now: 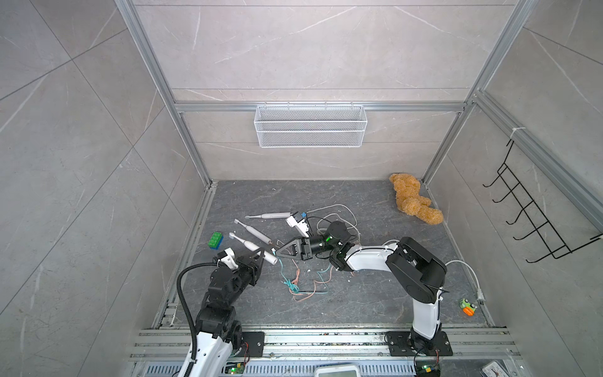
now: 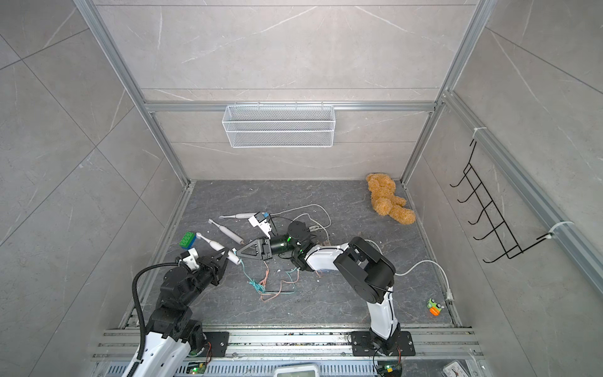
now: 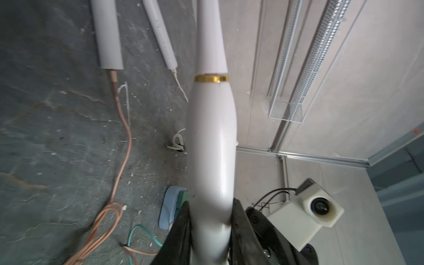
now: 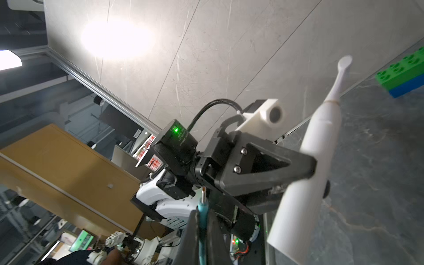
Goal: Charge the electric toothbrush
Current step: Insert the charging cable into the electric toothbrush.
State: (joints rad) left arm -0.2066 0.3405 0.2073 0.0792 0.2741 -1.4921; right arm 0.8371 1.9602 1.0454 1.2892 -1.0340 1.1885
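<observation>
Grips the toothbrush [image 1: 249, 244] by the lower handle in the left pincer [image 3: 211, 222], jaws narrowed onto the body from both sides. Carries it off the worktop [image 1: 359, 293] near the left edge, about midway from back to front. Holds it tilted, head toward the left edge, base toward the centre. Pinches the teal plug [image 4: 202, 206] in the right pincer [image 1: 278, 253], jaws almost fully closed on it, metal pin projecting past the tips. Trails the teal cable [image 1: 287, 280] down onto the worktop toward the front edge.

Judged as mid-task: both parts picked up and brought together. Places the plug tip just beside the toothbrush base in both top views, not yet seated as far as can be told. Left to do: line the pin up with the base socket, push it home, release. Cannot locate the socket; hidden in every view.

Reaches forward and inward with the left arm, wrist low over the worktop. Folds the right arm at the elbow, forearm running toward the left edge, pincer roughly level and aimed at the toothbrush base.
</observation>
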